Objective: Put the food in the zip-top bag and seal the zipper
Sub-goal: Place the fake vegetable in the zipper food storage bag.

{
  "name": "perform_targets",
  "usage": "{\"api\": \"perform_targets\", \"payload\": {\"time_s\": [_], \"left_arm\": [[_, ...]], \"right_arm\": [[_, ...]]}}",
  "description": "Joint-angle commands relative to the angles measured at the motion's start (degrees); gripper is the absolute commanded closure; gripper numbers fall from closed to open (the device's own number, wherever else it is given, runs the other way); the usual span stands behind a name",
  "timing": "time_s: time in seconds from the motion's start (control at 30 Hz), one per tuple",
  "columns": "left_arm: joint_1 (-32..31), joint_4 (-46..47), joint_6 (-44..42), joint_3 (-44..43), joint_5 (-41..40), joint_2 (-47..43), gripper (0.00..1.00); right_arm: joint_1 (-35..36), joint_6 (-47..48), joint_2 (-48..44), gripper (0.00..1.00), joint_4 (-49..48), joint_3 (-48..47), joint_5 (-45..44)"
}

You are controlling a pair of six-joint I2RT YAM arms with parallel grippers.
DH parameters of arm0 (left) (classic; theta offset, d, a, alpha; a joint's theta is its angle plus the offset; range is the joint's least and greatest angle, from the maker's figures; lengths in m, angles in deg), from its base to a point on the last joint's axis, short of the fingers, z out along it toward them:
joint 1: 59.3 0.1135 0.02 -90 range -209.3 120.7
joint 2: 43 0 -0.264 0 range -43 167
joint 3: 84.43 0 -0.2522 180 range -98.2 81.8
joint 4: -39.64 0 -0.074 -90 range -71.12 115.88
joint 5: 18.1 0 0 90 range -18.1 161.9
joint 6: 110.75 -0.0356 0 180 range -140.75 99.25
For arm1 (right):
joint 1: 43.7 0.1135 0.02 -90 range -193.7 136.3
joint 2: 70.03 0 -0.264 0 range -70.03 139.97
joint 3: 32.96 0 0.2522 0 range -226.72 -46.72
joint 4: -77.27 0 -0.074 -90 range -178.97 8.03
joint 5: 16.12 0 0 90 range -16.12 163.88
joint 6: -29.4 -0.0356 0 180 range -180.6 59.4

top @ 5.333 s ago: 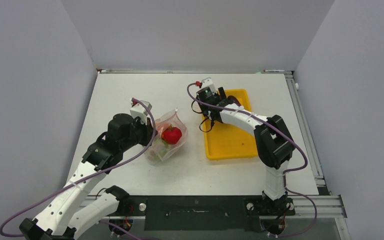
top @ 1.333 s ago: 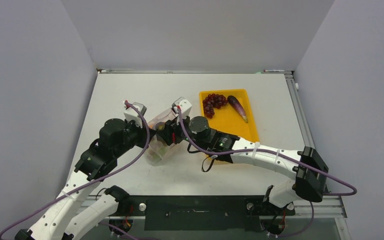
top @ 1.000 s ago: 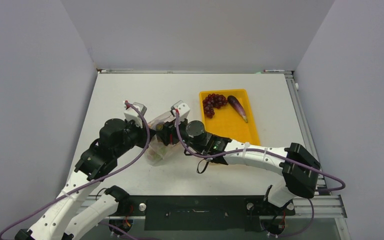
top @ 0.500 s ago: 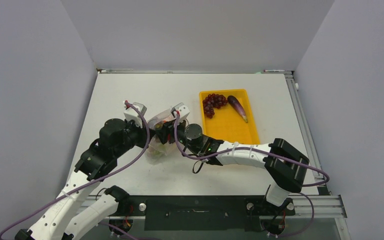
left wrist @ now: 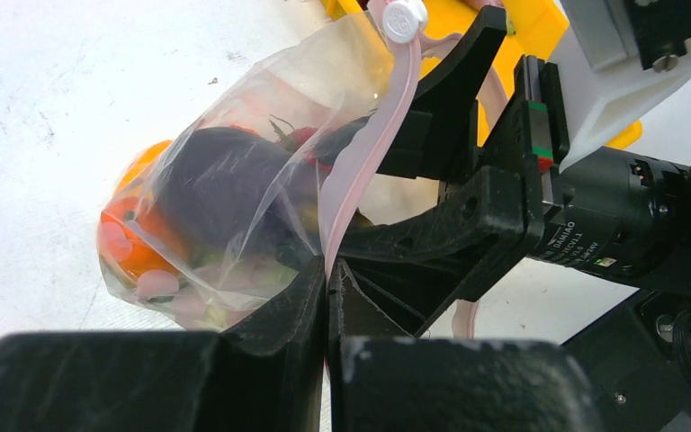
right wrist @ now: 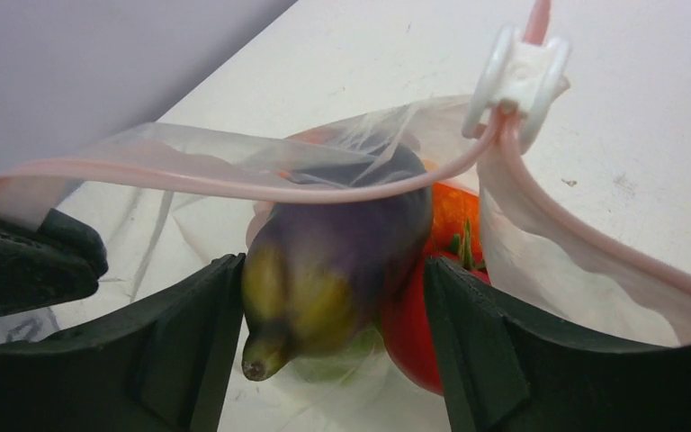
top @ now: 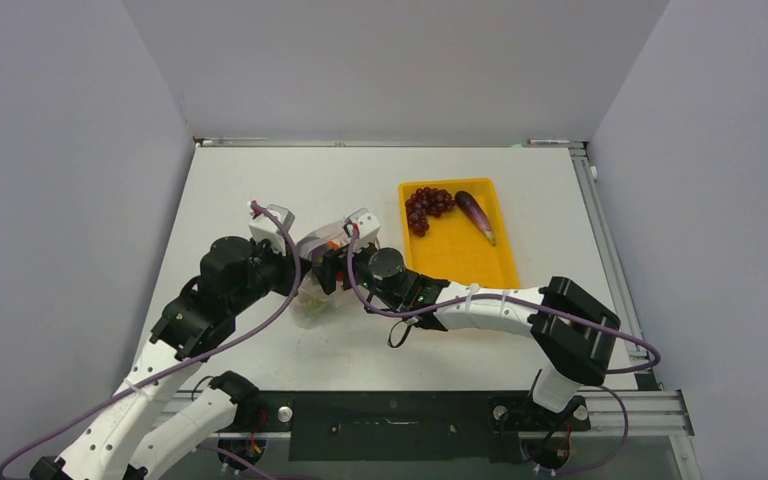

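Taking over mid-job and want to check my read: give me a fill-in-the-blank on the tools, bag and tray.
1. The left tool is ____ on the zipper.
2. The right tool's jaws stand ____ either side of an eggplant at the bag mouth.
3. The grapes lie in the ____ tray.
Missing: shut; open; yellow.

Eggplant [right wrist: 342, 256] in bag [left wrist: 261, 103] (tray [top: 460, 262] to its right).

White table [top: 260, 180] between plain grey walls [top: 390, 60]
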Motion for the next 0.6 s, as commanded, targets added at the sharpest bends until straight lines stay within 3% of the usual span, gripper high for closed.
{"api": "perform_targets", "payload": {"time_s": [0.0,0.37,0.57], "left_arm": [[0.02,2.06,-0.31,-0.56,-0.39,0.11,1.0],[0.29,1.97,-0.31,-0.64,-0.28,0.68,1.0],[0.29,1.94,-0.31,-0.51,-0.42,0.69,1.0]], "right_arm": [[-0.63,0.58,-4.33,0.26,2.53,-0.07,-0.53],[-0.08,0.93,-8.98,0.11,7.11,-2.21,0.15],[0.19,0.79,-12.72,0.09,10.11,-3.15,0.04]]}}
